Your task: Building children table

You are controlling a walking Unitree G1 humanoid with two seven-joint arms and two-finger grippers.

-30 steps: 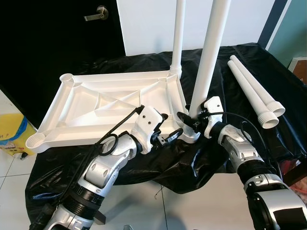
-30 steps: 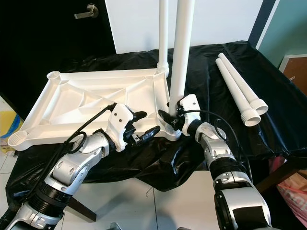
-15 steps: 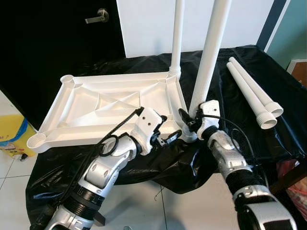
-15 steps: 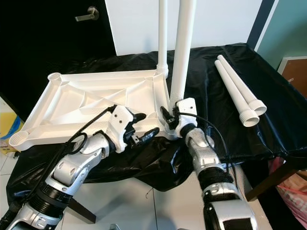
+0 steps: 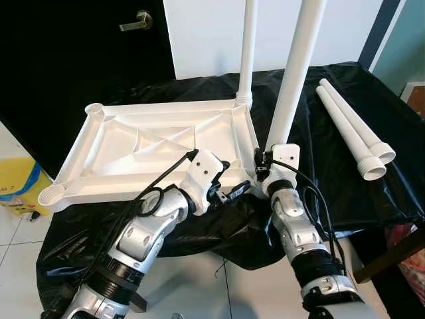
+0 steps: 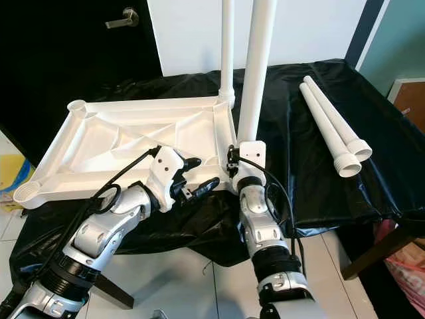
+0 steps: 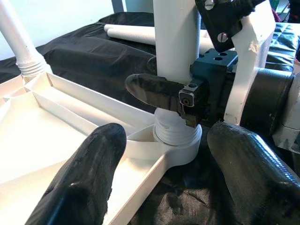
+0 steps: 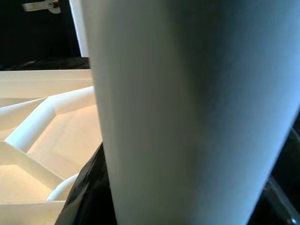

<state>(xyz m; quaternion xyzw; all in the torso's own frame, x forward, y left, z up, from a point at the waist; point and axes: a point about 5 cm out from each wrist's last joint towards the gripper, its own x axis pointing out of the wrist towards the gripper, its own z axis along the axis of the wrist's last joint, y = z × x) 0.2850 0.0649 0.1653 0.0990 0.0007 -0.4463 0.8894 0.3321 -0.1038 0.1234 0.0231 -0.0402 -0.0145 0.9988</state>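
Observation:
The white tabletop (image 5: pixel 74 141) lies upside down on a black-covered table. Two white legs stand upright in its right-hand corners: the far leg (image 5: pixel 247 46) and the near leg (image 5: pixel 292 73). My right gripper (image 5: pixel 263 166) is shut on the near leg just above its threaded socket (image 7: pixel 177 140); one of its black fingers (image 7: pixel 152 90) crosses the leg's front. My left gripper (image 5: pixel 230 178) is open just beside that corner, its fingers (image 7: pixel 82 183) to the left of the socket without touching it. In the right wrist view the leg (image 8: pixel 187 108) is very close.
Two loose white legs (image 5: pixel 348 123) lie side by side on the black cloth (image 5: pixel 319 186) at the right. A dark door (image 5: pixel 66 53) stands behind, a yellow box (image 5: pixel 16 189) on the tiled floor at the left. The cloth hangs over the table's front edge.
My right forearm has swung leftward around the near leg, from the right side to directly in front of it, still holding it. The left gripper has barely moved.

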